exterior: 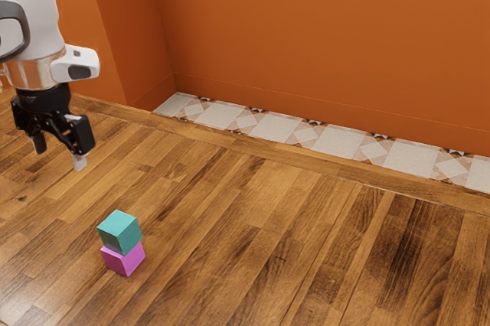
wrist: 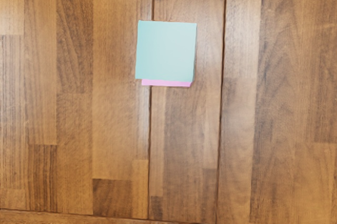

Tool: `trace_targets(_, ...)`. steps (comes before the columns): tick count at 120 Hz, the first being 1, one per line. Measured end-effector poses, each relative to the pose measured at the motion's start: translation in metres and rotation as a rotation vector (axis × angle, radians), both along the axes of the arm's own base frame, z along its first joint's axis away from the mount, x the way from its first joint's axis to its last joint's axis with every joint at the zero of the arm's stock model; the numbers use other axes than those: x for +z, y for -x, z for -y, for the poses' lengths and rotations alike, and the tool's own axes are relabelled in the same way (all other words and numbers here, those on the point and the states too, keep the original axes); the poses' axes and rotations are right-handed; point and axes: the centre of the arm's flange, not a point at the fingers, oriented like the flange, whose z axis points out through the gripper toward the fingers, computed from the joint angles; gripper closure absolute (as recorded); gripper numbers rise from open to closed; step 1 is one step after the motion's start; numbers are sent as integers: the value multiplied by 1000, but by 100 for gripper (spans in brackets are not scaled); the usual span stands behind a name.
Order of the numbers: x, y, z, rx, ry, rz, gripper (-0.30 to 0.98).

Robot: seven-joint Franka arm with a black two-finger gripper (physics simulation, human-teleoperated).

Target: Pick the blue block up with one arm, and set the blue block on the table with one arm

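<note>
A white, seven-joint robot arm (exterior: 31, 16) with a copper-toned band near its wrist reaches down into the upper left of the frame in the exterior view. At its end, a black two-finger gripper (exterior: 59, 153) with pale fingertips points downward, its fingers spread apart and nothing between them. Lower in the frame, toward the bottom left and a little to the right of the gripper, a smooth teal-blue cube block (exterior: 119, 228) sits atop a bright pink cube block (exterior: 129, 260), well apart from the fingertips. The pink block stands on a table of brown wooden planks (exterior: 283, 242), which stretches across the lower part of the frame to the right edge. Beyond it, a strip of pale patterned tile (exterior: 282, 128) slants from the left of center down to the right edge, at the foot of a plain burnt-orange wall (exterior: 321, 35) that spans the upper center and upper right. Seen from above in the wrist view, the teal-blue block covers most of the pink one, whose edge peeks out in a thin band along one side.
</note>
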Motion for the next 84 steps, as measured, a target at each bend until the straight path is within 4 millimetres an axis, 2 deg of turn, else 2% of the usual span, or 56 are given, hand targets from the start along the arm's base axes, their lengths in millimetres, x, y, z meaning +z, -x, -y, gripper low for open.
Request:
trace_targets(27, -74, 12, -34, 53, -17, -41, 0)
trace_targets(40, -95, 9, -39, 49, -16, -25, 0)
trace_targets(49, -110, -1, -46, 53, -17, -29, 0)
trace_targets(67, -151, -10, -57, 53, 1, -54, 0)
trace_targets(84, -170, -20, -58, 39, 3, -51, 0)
